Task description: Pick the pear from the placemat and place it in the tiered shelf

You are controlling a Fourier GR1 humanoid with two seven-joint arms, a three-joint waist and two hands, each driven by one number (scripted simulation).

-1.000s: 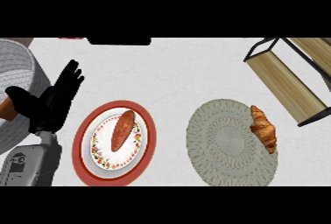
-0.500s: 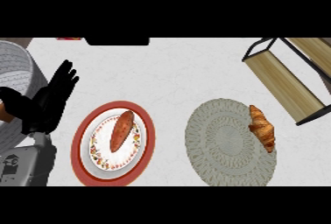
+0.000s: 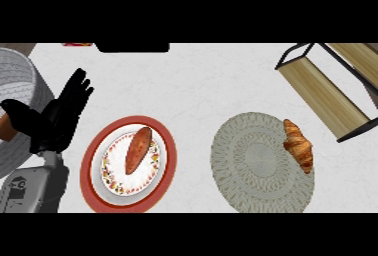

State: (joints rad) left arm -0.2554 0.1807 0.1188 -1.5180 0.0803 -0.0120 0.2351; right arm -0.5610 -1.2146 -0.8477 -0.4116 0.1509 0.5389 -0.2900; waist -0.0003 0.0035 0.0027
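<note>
I take the round grey-green placemat (image 3: 255,167) as my ref point. On its right rim lies a croissant (image 3: 298,145), long axis running top-to-bottom, tip poking a bit past the mat's edge. I see no pear on the mat or anywhere else in view; the croissant is the only thing on it.

Up and right of the placemat stands the tiered shelf (image 3: 325,92), wooden boards in a black frame, angled across the corner and cut off by the view's right edge, so I can't make out how many tiers it has.

Left of the placemat, apart from it, is a red plate (image 3: 164,145) w/ a smaller white patterned plate (image 3: 112,172) on top, and a brown elongated item (image 3: 138,150) lying on that, prob. a sweet potato but I can't tell for sure.

Further left, the left hand (image 3: 63,117) shows black, fingers straight and pointing up, released, holding nothing. Its grey forearm (image 3: 33,187) comes in from the lower edge. A grey ribbed object (image 3: 18,75) behind it is partly hidden and cut off at the left edge. The right hand doesn't show at all.
</note>
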